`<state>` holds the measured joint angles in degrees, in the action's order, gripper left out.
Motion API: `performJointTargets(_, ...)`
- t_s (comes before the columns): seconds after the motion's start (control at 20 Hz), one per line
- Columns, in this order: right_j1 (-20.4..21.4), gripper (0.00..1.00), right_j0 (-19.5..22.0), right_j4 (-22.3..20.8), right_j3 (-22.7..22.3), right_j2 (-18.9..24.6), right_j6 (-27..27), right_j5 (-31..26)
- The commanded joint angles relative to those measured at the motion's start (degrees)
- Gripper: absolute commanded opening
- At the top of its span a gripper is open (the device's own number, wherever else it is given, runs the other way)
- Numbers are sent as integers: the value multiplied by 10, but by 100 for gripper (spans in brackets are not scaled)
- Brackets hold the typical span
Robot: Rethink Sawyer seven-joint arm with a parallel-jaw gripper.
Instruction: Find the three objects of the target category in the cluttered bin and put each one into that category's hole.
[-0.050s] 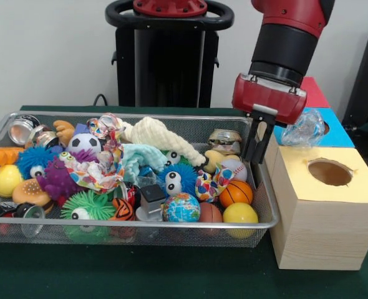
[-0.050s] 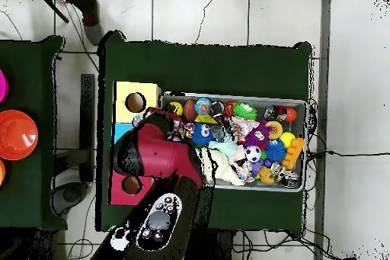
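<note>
My gripper (image 1: 257,144) hangs over the bin's end nearest the boxes, black fingers (image 1: 251,149) pointing down, close together and seemingly empty, though the gap is hard to judge. Just beside it, outward from the wire bin (image 1: 268,205), a crumpled clear plastic bottle (image 1: 304,129) lies over the blue box (image 1: 343,134). Nearer the camera stands the yellow-topped box (image 1: 358,187); its hole (image 1: 329,172) is open. Beyond the blue one is a red box (image 1: 313,92).
</note>
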<state>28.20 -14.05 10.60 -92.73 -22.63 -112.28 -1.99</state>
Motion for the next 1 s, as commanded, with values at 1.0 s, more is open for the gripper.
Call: performJointTargets(1.0,41,0,41,-7,-70,155,-65,-90)
